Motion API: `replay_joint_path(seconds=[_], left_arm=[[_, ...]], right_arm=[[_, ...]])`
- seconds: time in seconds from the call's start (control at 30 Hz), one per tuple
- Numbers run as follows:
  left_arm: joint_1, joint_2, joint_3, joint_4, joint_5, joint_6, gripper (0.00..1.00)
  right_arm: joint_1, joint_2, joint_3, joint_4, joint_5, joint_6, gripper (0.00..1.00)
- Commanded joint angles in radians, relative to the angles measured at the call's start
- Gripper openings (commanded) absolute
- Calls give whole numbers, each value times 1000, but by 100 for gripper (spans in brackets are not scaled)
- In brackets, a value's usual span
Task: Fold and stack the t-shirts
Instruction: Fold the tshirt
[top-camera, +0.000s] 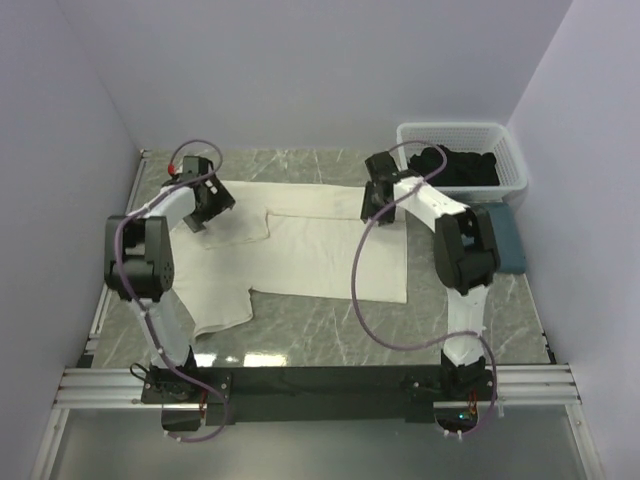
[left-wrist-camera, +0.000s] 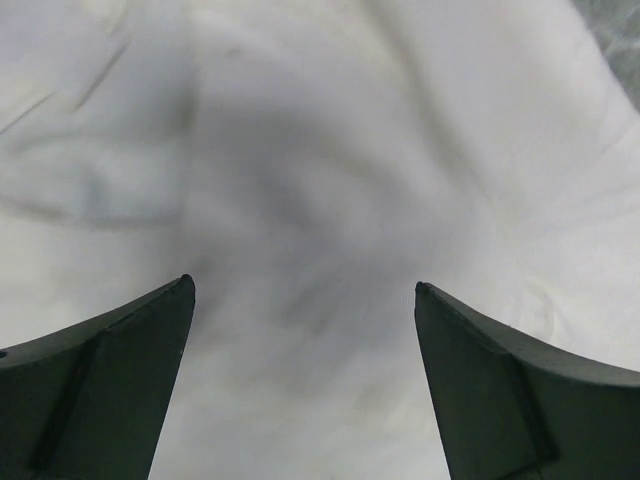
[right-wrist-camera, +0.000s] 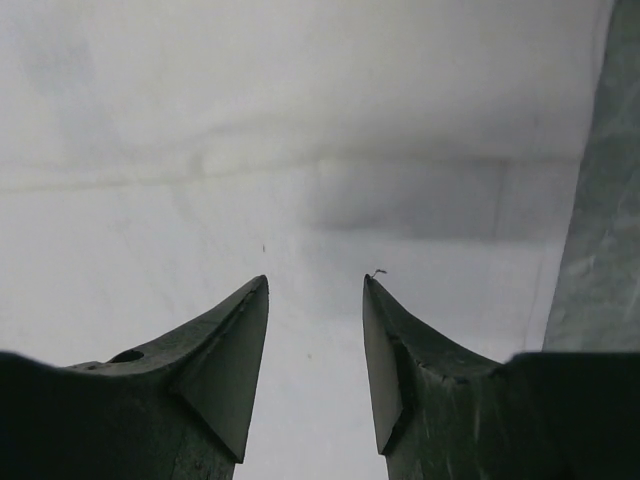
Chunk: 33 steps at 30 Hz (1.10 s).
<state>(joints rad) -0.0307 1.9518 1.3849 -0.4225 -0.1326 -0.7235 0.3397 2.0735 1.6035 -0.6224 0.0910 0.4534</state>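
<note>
The large cream-white cloth t-shirt (top-camera: 320, 250) lies spread on the grey marbled table (top-camera: 330, 335). The left gripper (left-wrist-camera: 303, 285) hangs wide apart and empty over its left side, and the right gripper (right-wrist-camera: 315, 280), jaws parted, grips nothing over its right. A slate-blue t-shirt (top-camera: 508, 240) lies at the right edge, and farthest back a black t-shirt (top-camera: 460, 168) sits in the white lattice plastic basket (top-camera: 510, 186).

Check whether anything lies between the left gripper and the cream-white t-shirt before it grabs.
Nothing visible does. The left gripper hangs open directly over the cream-white t-shirt, and its wrist view shows only bare cloth between and beyond its jaws. The basket stands well away on the far right.
</note>
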Motion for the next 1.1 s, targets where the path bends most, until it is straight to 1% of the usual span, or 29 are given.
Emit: replay_joint_path(seconds=[0.0, 0.07, 0.1, 0.2, 0.37, 0.5, 0.67, 0.9, 1.03, 1.07], left_arm=[[55, -226, -104, -9, 24, -13, 97], [80, -322, -173, -10, 30, -11, 97], [98, -350, -193, -12, 27, -2, 97], [130, -433, -236, -38, 19, 16, 100], [164, -505, -306, -50, 13, 30, 99], [209, -536, -365, -33, 27, 29, 99], [233, -570, -446, -15, 36, 15, 99], [287, -594, -538, -2, 45, -7, 99], [288, -562, -544, -27, 48, -10, 95], [290, -556, -546, -33, 48, -16, 94]], right_arm=[[1, -177, -164, 29, 1, 71, 50], [1, -222, -249, 42, -4, 93, 50], [2, -245, -323, 52, -7, 102, 50], [12, -312, -434, 59, -11, 125, 48], [19, -329, -520, 65, -8, 146, 47], [18, -285, -510, 76, 9, 142, 47], [-13, -237, -467, 76, 41, 130, 47], [-93, -219, -410, 96, 16, 88, 47], [-117, -242, -384, 72, -2, 85, 48], [-111, -260, -398, 70, -41, 96, 48]])
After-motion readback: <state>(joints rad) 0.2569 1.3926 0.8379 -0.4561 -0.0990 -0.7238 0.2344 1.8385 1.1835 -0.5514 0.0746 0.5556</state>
